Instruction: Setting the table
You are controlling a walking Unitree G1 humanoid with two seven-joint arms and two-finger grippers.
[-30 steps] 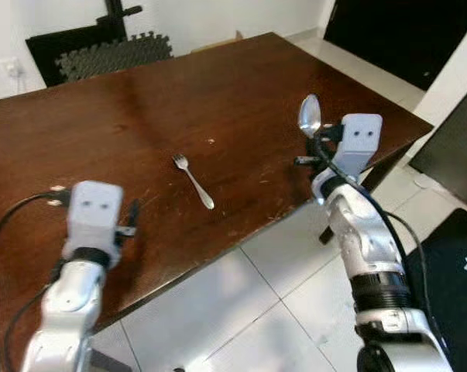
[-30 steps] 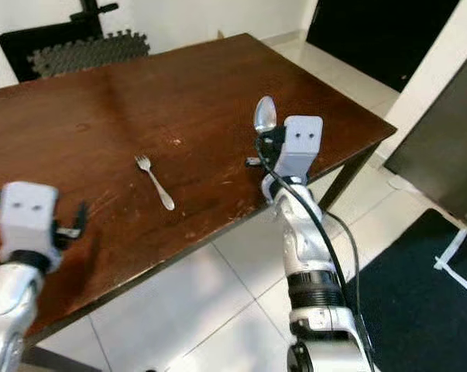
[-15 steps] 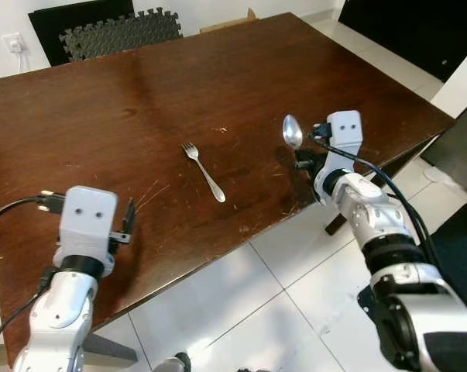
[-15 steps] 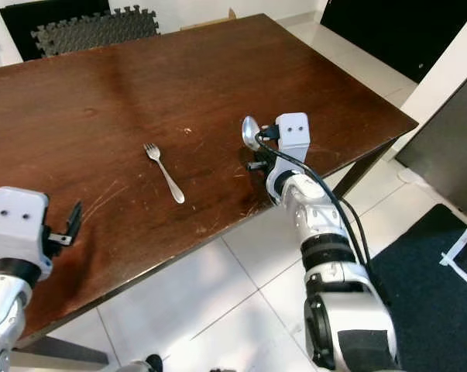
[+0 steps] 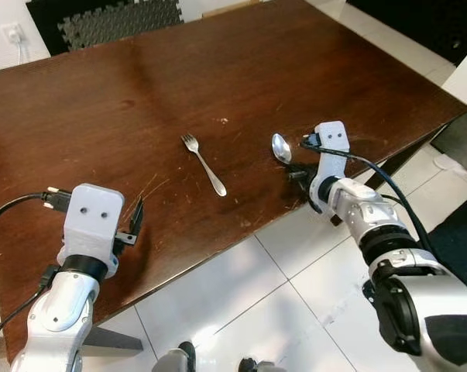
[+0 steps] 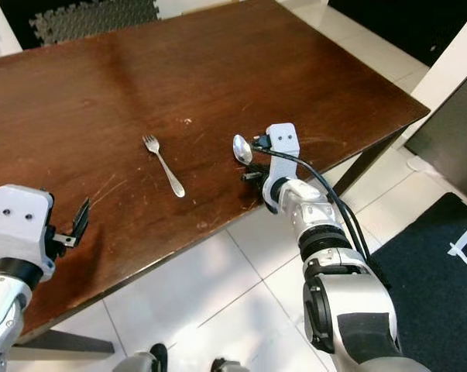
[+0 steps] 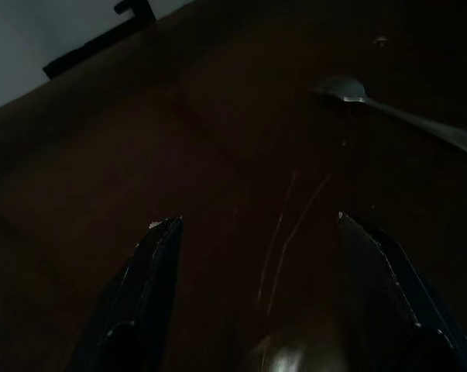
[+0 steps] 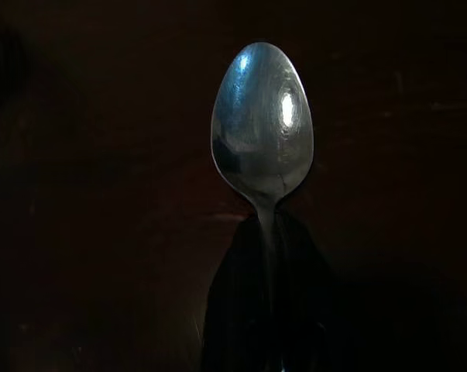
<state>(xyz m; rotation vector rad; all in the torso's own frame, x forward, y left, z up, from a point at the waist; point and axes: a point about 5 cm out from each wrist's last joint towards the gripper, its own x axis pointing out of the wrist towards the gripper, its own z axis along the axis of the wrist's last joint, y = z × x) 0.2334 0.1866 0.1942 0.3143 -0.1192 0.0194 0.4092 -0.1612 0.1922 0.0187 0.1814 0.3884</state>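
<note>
1. Gripping a shiny silver metal spoon [image 5: 281, 147] by its handle, my right gripper [image 5: 299, 161] sits low over the near right part of the dark brown wooden table [image 5: 218, 70]; my two black fingers are closed on the handle, and the bowl sticks out past them toward the middle of the table.
2. Seen from my right wrist, the spoon's oval bowl [image 8: 262, 124] stands clear of my fingertips with the dark tabletop behind it; whether it touches the wood I cannot tell.
3. A slim silver metal fork [image 5: 203, 163] lies flat on the table to the left of the spoon, apart from it, tines pointing away from me.
4. My left gripper [image 5: 134, 221] hovers over the near left edge of the table, its two black fingers [image 7: 136, 294] spread apart and empty, with the fork's tines [image 7: 340, 88] ahead of it.
5. I can read no brand, label or writing on the cutlery, the table or my grippers.
</note>
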